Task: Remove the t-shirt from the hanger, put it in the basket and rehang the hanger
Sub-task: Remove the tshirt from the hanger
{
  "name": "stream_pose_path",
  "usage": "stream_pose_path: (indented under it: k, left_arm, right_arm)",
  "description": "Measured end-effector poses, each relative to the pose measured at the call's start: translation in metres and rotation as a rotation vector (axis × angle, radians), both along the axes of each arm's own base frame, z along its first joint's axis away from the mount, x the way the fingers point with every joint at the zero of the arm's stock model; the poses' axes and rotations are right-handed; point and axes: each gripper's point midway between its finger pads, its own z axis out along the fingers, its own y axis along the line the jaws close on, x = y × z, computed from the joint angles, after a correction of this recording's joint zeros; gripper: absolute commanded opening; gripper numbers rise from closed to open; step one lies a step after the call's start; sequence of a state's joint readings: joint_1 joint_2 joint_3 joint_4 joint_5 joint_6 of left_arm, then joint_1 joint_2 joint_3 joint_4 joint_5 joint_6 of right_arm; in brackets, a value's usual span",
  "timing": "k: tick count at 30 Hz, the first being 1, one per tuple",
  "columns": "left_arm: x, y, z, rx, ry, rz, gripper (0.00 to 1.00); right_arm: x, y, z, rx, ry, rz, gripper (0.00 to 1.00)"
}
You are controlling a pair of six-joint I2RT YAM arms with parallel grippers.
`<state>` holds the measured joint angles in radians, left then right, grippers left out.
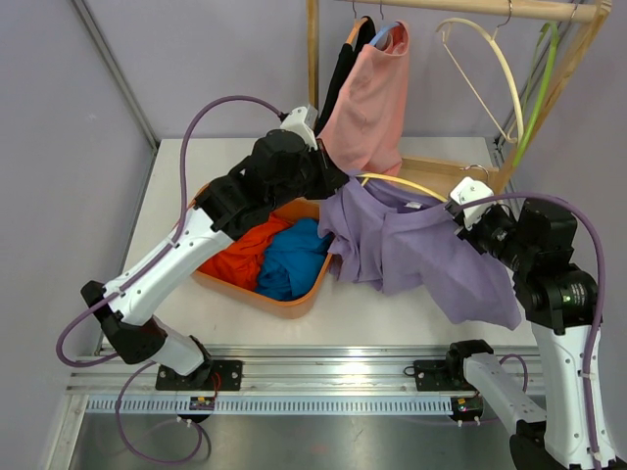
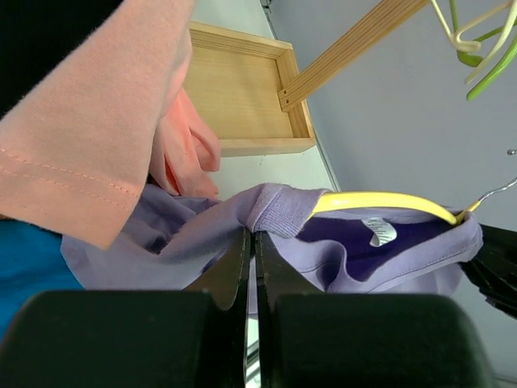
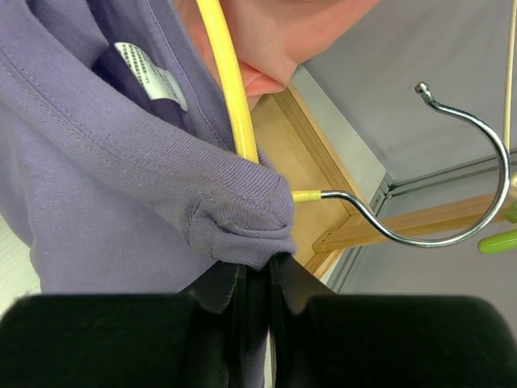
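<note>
A purple t-shirt (image 1: 421, 255) hangs on a yellow hanger (image 1: 402, 184) held low between my two arms, right of the basket. My left gripper (image 1: 333, 181) is shut on the t-shirt's left shoulder by the ribbed collar (image 2: 283, 212); in the left wrist view its tips (image 2: 254, 234) pinch the cloth while the yellow hanger arm (image 2: 380, 200) runs off to the right. My right gripper (image 1: 458, 211) is shut on a bunched fold of collar (image 3: 242, 218), its tips (image 3: 258, 267) just below the hanger's neck. The metal hook (image 3: 477, 210) sticks out free beyond it.
An orange basket (image 1: 294, 304) with orange and blue clothes lies under the left arm. Behind stands a wooden rack with a pink shirt (image 1: 367, 98), a black garment, a cream hanger (image 1: 490, 59) and a green hanger (image 1: 534, 98). Its wooden base (image 1: 441, 174) lies under the hanger.
</note>
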<state>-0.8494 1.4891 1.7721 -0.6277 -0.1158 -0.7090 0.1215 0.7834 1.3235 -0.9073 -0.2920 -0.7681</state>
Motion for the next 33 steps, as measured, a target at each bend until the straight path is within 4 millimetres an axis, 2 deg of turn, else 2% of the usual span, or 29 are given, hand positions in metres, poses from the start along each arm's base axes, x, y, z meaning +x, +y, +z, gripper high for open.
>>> stream_pose_path:
  k: [5, 12, 15, 20, 24, 25, 26, 29, 30, 33]
  left_arm:
    - [-0.001, 0.016, -0.004, 0.036, -0.021, 0.031, 0.00]
    - [-0.001, 0.081, -0.024, 0.079, 0.001, 0.177, 0.00]
    - [0.001, 0.097, -0.040, 0.095, 0.039, 0.219, 0.00]
    - [-0.003, 0.093, -0.068, 0.116, 0.098, 0.179, 0.00]
    - [-0.008, 0.071, -0.068, 0.050, 0.092, 0.053, 0.02]
    - [-0.011, 0.064, -0.064, 0.025, 0.084, 0.007, 0.07]
    - [-0.014, 0.056, -0.059, -0.003, 0.072, -0.040, 0.16]
    - [-0.025, 0.036, -0.036, -0.085, 0.011, -0.178, 0.30]
    - [-0.029, 0.030, -0.028, -0.110, -0.015, -0.224, 0.43]
    - [-0.042, 0.020, -0.009, -0.134, -0.099, -0.351, 0.69]
  right_arm:
    - [0.001, -0.003, -0.004, -0.019, 0.006, -0.006, 0.00]
    - [-0.004, -0.002, -0.003, -0.033, -0.012, 0.012, 0.00]
    - [-0.009, 0.002, 0.001, -0.022, -0.031, 0.035, 0.00]
    - [-0.010, 0.006, 0.005, 0.016, -0.035, 0.040, 0.00]
    - [0.000, 0.004, 0.002, 0.029, -0.011, 0.009, 0.00]
    - [0.002, 0.003, 0.000, 0.028, -0.003, -0.002, 0.00]
    - [0.006, 0.001, -0.002, 0.025, 0.006, -0.016, 0.00]
    - [0.013, -0.006, -0.007, 0.007, 0.023, -0.059, 0.00]
    - [0.016, -0.009, -0.008, -0.001, 0.029, -0.074, 0.00]
    - [0.021, -0.014, -0.009, -0.021, 0.033, -0.101, 0.00]
